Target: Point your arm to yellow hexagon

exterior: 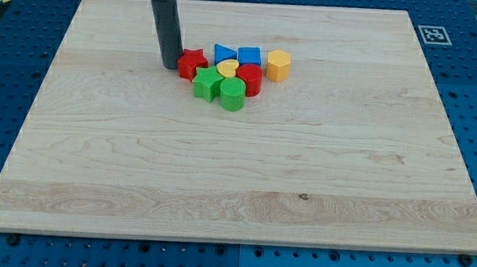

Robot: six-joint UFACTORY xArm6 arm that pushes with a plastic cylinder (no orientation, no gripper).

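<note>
The yellow hexagon [278,64] sits at the right end of a tight cluster of blocks near the top middle of the wooden board [236,174]. My tip [169,65] rests on the board at the cluster's left end, touching or almost touching the red star [192,64]. The whole cluster lies between my tip and the yellow hexagon.
The cluster also holds a blue triangle [224,53], a blue cube [249,56], a small yellow block [227,68], a red cylinder [249,79], a green star-like block [207,84] and a green cylinder [232,94]. A tag marker [433,33] sits at the top right.
</note>
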